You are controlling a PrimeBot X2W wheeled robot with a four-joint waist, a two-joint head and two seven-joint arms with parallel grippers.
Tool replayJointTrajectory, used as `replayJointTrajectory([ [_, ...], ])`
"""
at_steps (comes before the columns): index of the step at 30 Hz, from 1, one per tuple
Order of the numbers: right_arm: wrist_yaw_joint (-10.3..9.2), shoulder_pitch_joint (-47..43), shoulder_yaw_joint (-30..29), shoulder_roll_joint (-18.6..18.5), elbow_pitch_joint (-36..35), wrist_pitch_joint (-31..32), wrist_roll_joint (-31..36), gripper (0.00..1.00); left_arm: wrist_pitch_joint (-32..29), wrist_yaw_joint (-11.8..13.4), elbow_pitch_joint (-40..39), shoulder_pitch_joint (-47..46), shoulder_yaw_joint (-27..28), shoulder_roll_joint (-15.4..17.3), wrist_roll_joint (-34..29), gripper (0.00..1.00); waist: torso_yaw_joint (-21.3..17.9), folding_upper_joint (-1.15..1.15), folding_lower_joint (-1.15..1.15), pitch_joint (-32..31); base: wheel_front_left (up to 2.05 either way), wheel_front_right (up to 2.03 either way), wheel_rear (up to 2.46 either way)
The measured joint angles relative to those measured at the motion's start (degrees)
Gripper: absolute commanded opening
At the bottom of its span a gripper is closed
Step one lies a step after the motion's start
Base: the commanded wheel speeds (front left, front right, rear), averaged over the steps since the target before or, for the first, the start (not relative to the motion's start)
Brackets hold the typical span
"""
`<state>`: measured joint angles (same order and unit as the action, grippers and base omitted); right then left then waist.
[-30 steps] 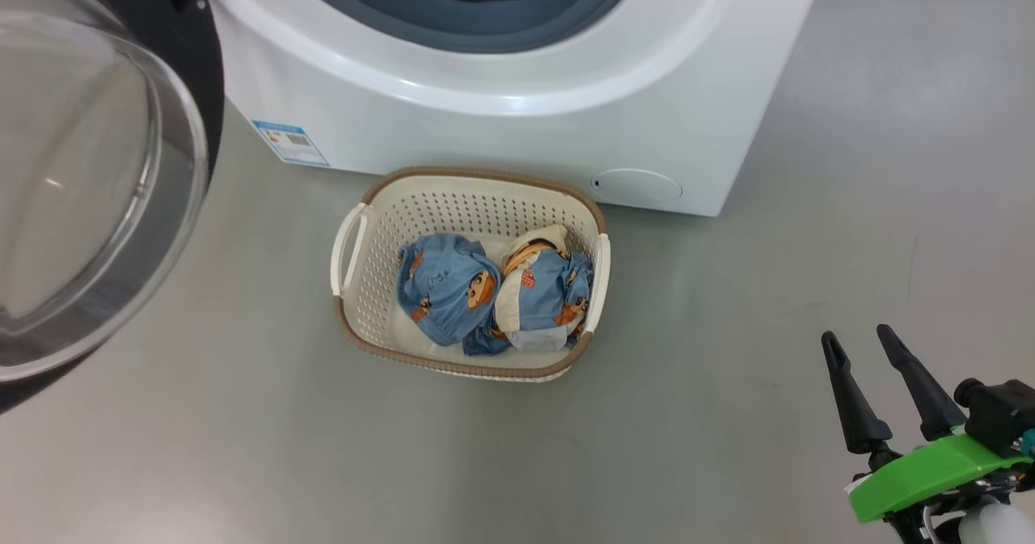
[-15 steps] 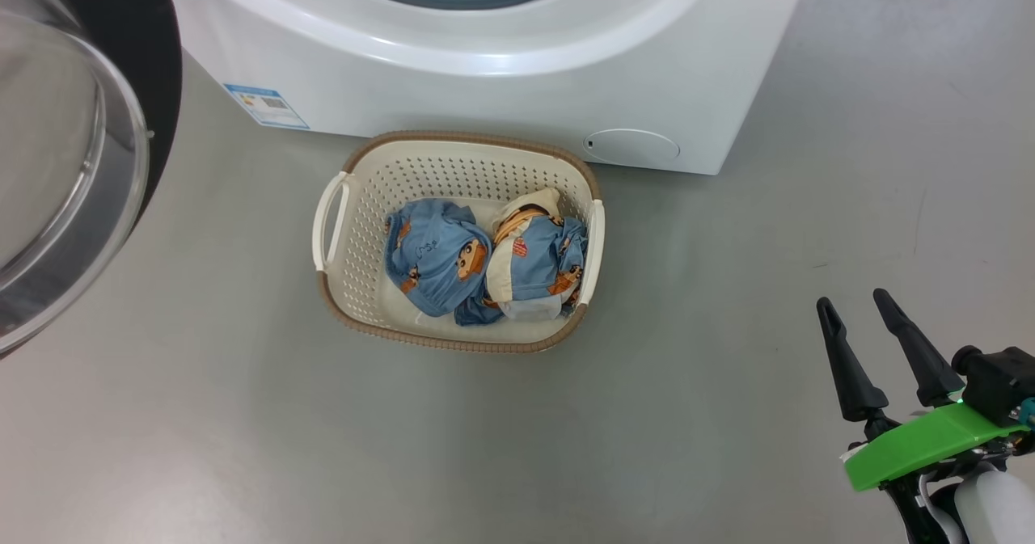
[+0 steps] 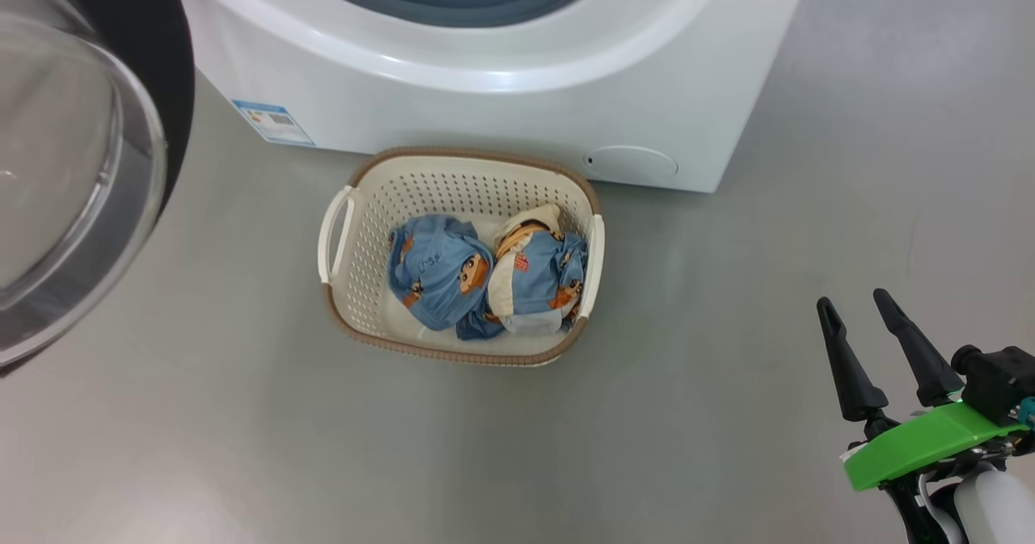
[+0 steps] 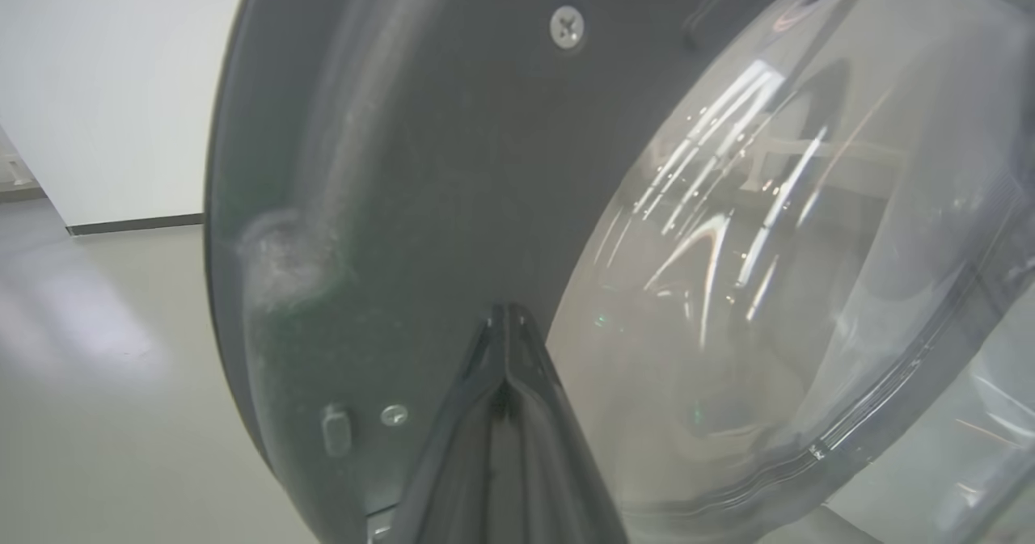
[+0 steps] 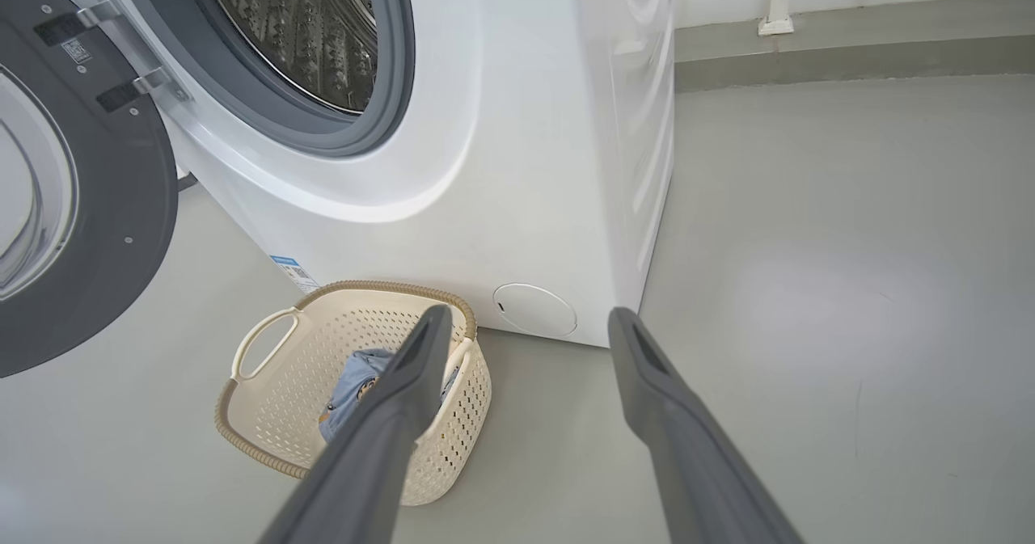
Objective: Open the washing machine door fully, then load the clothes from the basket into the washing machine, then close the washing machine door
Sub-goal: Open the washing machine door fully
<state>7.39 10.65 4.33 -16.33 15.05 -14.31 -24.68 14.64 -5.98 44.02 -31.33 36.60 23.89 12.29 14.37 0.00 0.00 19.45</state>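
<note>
The washing machine point(image 3: 485, 83) stands white at the top, its steel drum point(image 5: 307, 27) exposed. Its door point(image 3: 174, 83) is swung open at the left, black with a clear glass bowl point(image 3: 65, 164). In the left wrist view my left gripper point(image 4: 505, 311) is shut and empty, its tip close to the door's dark inner face point(image 4: 404, 164); I cannot tell if they touch. The basket point(image 3: 364, 204) sits on the floor before the machine, holding two bundles of light blue clothes point(image 3: 441, 273). My right gripper point(image 3: 851, 298) hangs open and empty, right of the basket.
Grey floor point(image 3: 728, 406) spreads around the basket and to the right of the machine. A round white service cover point(image 3: 631, 162) and a blue label point(image 3: 273, 122) sit low on the machine's front. A white wall point(image 4: 121, 83) stands behind the door.
The head view has shifted down and then partly back up, so the whole picture moved. The basket, clothes and door keep their places. The right gripper stays open.
</note>
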Motion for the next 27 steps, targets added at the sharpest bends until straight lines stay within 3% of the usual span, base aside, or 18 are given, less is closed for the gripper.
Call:
replayJointTrajectory([
  [1, 0.01, -0.07, 0.01, 0.01, 0.09, 0.00, 0.00, 1.00, 0.00, -0.63, -1.31, 1.17, 0.08, -1.08, -0.48, 0.01, 0.16, 0.00, 0.00, -0.73, 0.00, 0.00, 0.00],
  [5, 0.01, -0.47, 0.26, 0.00, 0.31, 0.00, -0.02, 1.00, 0.00, -0.94, -3.44, 4.33, 0.68, -3.93, -0.48, 0.28, 0.65, 0.00, 0.00, -2.42, 0.00, 0.00, 0.00],
  [7, 0.01, -0.96, 0.44, -0.02, 0.41, 0.00, -0.10, 1.00, 0.00, -1.14, -4.44, 5.93, 0.76, -5.04, -0.46, 0.53, 0.90, 0.00, 0.00, -3.39, 0.00, 0.00, 0.00],
  [9, 0.01, -1.62, 0.53, -0.03, 0.60, 0.00, -0.16, 1.00, 0.00, -1.37, -5.82, 7.54, 0.73, -5.88, -0.34, 0.90, 1.14, 0.00, 0.00, -4.44, 0.00, 0.00, 0.00],
  [10, 0.01, -1.92, 0.54, -0.04, 0.64, 0.00, -0.19, 1.00, 0.00, -1.37, -6.72, 8.31, 0.22, -6.34, 0.00, 1.00, 1.26, 0.00, 0.00, -4.97, 0.00, 0.00, 0.00],
  [21, 0.01, -4.89, 1.05, 0.00, 1.07, 0.00, -0.93, 1.00, 0.00, -1.43, -17.64, 19.36, -9.22, -9.84, 6.95, 1.00, 2.09, 0.00, 0.00, -10.64, 0.00, 0.00, 0.00],
  [27, 0.01, -6.16, 0.71, 0.18, 0.92, 0.00, -1.16, 1.00, 0.00, -1.43, -23.58, 23.62, -15.30, -11.99, 7.75, 1.00, 1.69, 0.00, 0.00, -12.58, 0.00, 0.00, 0.00],
])
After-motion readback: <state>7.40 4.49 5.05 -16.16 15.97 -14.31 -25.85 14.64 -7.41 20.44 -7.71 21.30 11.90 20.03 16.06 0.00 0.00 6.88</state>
